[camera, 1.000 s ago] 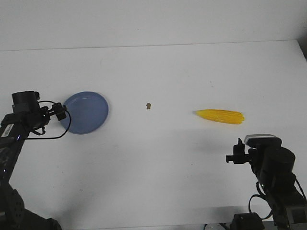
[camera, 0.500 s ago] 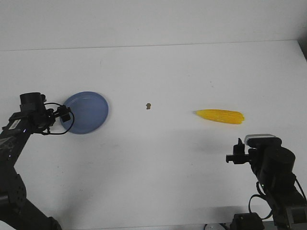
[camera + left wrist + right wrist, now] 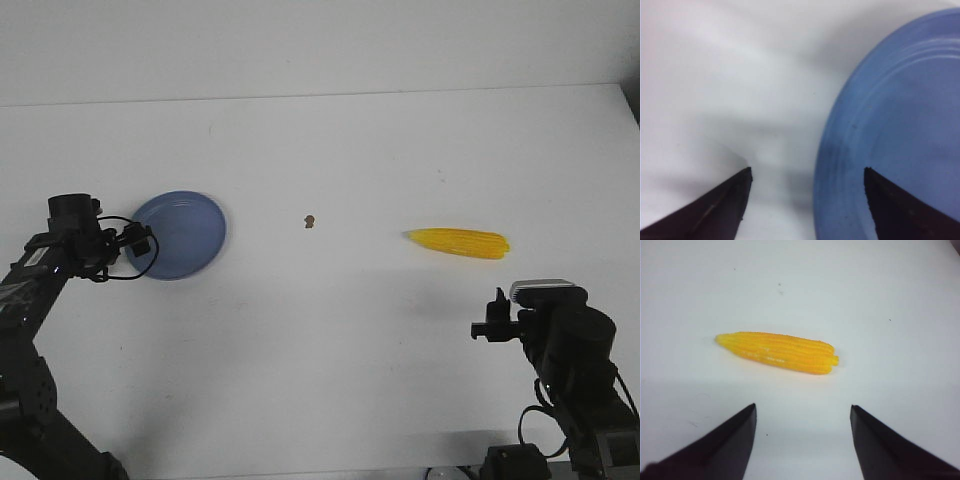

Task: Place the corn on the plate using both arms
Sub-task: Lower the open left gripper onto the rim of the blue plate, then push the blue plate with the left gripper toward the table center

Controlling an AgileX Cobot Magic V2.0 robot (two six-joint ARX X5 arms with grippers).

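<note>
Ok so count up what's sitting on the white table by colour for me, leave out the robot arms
Yellow: 1, the tapered yellow corn cob
Blue: 1, the round periwinkle-blue plate
Brown: 1, a tiny brown speck, too small to identify
Total: 3

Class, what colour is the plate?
Periwinkle blue, plain; the plate shows best in the left wrist view.

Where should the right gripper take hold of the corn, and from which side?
Grip the corn across its thick middle, coming from above. It lies flat on the table, lengthwise across the open right gripper, so the gripper would need to turn for the fingers to close on its long sides.
</note>
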